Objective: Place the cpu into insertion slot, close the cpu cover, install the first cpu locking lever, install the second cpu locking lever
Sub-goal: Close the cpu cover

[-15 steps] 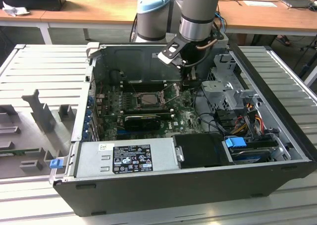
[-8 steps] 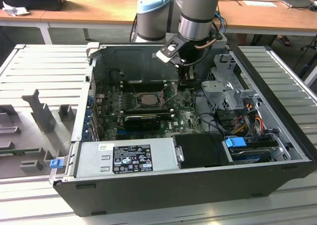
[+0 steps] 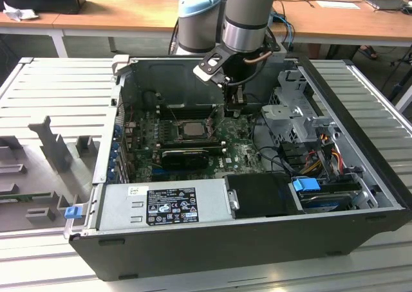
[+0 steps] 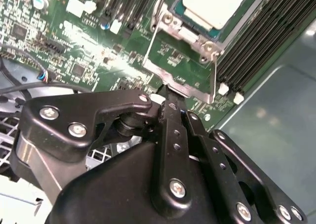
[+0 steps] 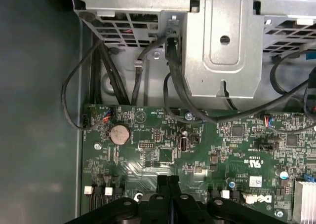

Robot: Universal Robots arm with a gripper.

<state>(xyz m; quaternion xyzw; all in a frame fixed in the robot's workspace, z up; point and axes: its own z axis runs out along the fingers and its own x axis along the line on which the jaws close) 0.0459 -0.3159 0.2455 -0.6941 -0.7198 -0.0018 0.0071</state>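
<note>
The cpu [image 3: 191,128] [image 4: 215,4] lies flat in the insertion slot [image 4: 223,34] on the green motherboard [image 3: 241,152]. The cpu cover [image 4: 195,92] is swung open away from the slot, and green board shows through its cut-out. My gripper [image 3: 235,105] [image 4: 170,104] [image 5: 168,180] hangs low inside the case, on the exterior view's right of the slot. Its fingers are shut together with their tips against the cover's free edge. Whether they pinch that edge I cannot tell. I cannot make out the locking levers.
Black memory slots [image 4: 256,41] run along the socket. A metal drive cage [image 3: 293,115] [image 5: 222,51] with black cables [image 5: 173,86] stands close to the gripper. The power supply [image 3: 161,205] fills the case's near side. A coin cell [image 5: 119,132] sits on the board.
</note>
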